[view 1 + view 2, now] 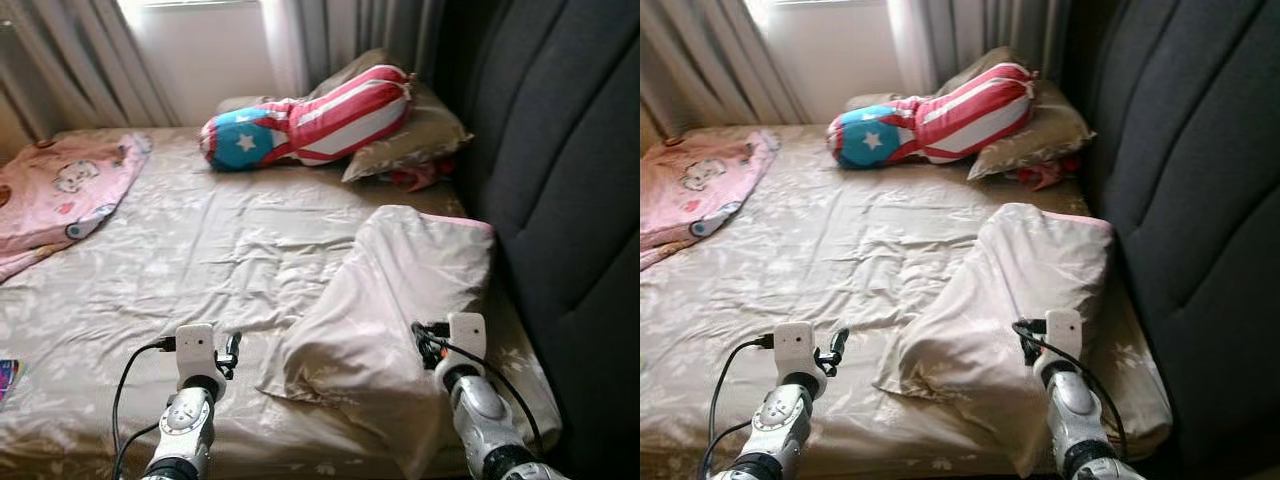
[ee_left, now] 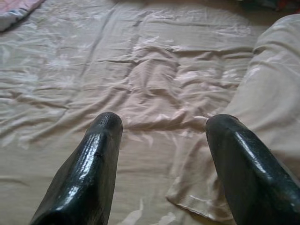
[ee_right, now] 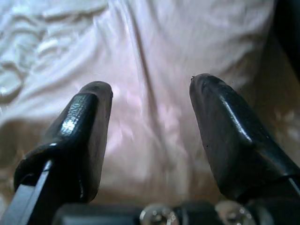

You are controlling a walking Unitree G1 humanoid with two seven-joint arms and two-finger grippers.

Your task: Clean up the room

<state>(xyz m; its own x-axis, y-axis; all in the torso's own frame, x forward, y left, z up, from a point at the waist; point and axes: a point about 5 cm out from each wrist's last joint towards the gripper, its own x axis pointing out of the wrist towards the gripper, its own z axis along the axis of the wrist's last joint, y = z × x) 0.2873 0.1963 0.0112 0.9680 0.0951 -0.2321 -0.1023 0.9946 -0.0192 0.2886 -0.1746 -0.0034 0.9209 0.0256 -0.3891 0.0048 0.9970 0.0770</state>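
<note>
Beige sheet (image 1: 200, 260) lies rumpled across the bed, and we see our left gripper (image 2: 161, 124) poised over it with its jaws spread wide and empty, the loose pillowcase (image 1: 400, 300) edge lying just past its right finger. Our right gripper (image 3: 150, 91) hangs over that pillowcase, jaws apart with the pale cloth showing between them, and it seems to grasp nothing, though the close view is blurred. Well beyond both grippers sit the striped bolster (image 1: 310, 120) on a pillow (image 1: 420, 135), and a pink blanket (image 1: 60, 190) far off the left one.
</note>
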